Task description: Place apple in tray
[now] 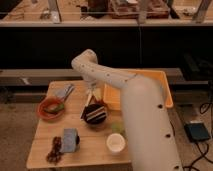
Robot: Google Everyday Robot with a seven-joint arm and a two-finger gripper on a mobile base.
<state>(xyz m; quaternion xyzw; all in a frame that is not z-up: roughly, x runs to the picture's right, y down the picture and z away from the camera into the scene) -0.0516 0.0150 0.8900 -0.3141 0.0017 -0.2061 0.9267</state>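
The yellow-orange tray [161, 80] stands at the table's back right, and my arm hides much of it. My gripper [93, 102] hangs from the wrist over the table's middle, just left of the tray's near left corner and right above a dark round bowl [95, 115]. I see no apple; it is either hidden by the gripper and arm or out of view.
An orange-red bowl [51, 108] sits at the left. A grey flat item [65, 91] lies at the back left. A blue-grey packet [70, 140] and a dark snack [54, 148] lie at the front left. A white cup [116, 143] and a pale green lump [117, 128] are at the front right.
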